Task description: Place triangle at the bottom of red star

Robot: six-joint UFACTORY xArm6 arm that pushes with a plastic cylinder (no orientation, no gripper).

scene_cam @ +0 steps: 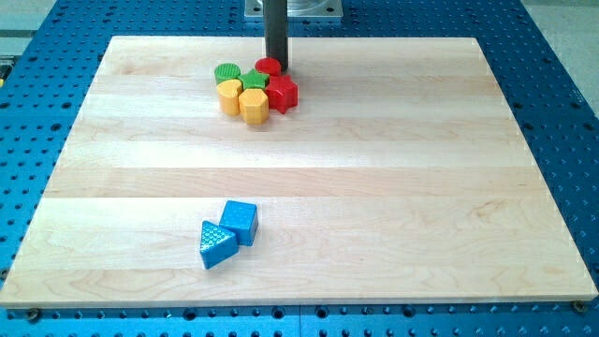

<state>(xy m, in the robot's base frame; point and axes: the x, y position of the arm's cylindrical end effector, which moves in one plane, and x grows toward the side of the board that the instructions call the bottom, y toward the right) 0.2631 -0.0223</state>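
A blue triangle (215, 245) lies near the view's bottom, left of centre, touching a blue cube (240, 221) at its upper right. A red star (282, 94) sits in a cluster near the view's top. My tip (277, 66) stands at the top of that cluster, just right of a red round block (268, 66) and above the red star. The tip is far from the blue triangle.
The cluster also holds a green round block (226, 73), a green star (255, 80), a yellow block (229, 95) and a yellow hexagon (254, 105), all packed together left of the red star. The wooden board (421, 187) lies on a blue perforated table (562, 94).
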